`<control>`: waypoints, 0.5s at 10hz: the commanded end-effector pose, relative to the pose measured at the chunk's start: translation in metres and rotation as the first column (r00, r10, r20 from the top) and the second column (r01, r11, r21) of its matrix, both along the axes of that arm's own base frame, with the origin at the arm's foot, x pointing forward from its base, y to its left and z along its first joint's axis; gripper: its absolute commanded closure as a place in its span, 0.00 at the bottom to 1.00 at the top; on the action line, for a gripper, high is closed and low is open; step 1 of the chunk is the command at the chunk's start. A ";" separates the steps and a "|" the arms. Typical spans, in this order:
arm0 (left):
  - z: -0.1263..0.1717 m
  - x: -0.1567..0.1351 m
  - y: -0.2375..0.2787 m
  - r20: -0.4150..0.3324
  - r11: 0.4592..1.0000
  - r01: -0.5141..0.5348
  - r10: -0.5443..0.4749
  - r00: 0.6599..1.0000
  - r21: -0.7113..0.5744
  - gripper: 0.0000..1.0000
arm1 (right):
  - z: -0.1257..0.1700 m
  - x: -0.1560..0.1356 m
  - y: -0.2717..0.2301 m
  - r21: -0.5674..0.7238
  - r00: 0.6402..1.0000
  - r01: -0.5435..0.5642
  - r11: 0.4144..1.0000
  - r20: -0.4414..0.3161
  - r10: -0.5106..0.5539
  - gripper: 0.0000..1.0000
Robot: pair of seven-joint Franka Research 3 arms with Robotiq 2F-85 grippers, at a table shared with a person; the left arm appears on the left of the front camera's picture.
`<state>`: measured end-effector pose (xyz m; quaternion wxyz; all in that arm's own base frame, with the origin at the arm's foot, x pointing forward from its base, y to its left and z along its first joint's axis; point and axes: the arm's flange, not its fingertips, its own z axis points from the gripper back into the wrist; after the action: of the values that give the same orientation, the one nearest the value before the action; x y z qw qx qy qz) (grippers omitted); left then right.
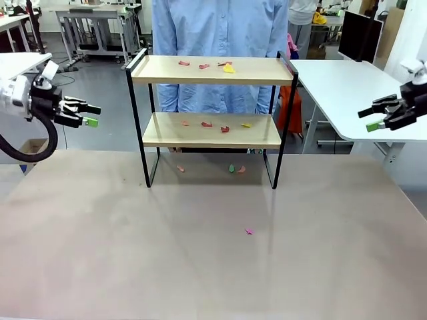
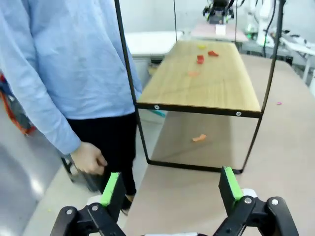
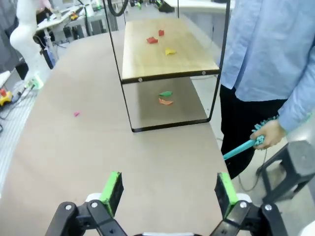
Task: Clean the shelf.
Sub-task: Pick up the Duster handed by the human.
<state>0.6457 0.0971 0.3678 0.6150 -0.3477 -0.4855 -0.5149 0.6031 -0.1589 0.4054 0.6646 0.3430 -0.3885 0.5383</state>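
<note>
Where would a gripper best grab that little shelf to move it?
Probably by the shelf's raised left side rail: a thin black bar standing above the top board, slim enough for open jaws. Come down from above with the fingers straddling the bar. The left gripper sits on that side. The board itself looks too wide to pinch.

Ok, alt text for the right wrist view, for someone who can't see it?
The shelf, seen end-on, has red and yellow scraps on its lower board and green and orange scraps on the table beneath it. At the right a person in a light blue shirt holds a teal brush. The right gripper hovers over the table, jaws open.
</note>
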 end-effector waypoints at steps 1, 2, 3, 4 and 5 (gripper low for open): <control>-0.019 -0.014 -0.002 0.146 0.993 0.045 -0.029 0.989 -0.107 0.00 | -0.006 0.008 0.004 0.070 0.994 -0.032 0.997 0.109 0.025 0.00; -0.034 -0.017 -0.003 0.204 0.988 0.042 -0.011 0.979 -0.149 0.00 | -0.014 0.009 0.005 0.131 0.987 -0.036 0.991 0.162 0.014 0.00; -0.043 -0.017 -0.005 0.223 0.982 0.040 0.002 0.975 -0.185 0.00 | -0.017 0.010 0.005 0.155 0.983 -0.019 0.988 0.185 -0.010 0.00; -0.050 -0.021 -0.002 0.232 0.974 0.058 -0.005 0.973 -0.221 0.00 | -0.022 0.009 0.007 0.173 0.982 -0.004 0.985 0.188 -0.029 0.00; -0.054 -0.021 0.000 0.230 0.962 0.095 -0.035 0.973 -0.256 0.00 | -0.026 0.009 0.006 0.189 0.982 -0.010 0.982 0.189 -0.026 0.00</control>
<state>0.6275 0.0926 0.3132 0.5114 -0.3626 -0.5940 -0.5042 0.6174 -0.1537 0.3858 0.6086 0.3479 -0.4802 0.5273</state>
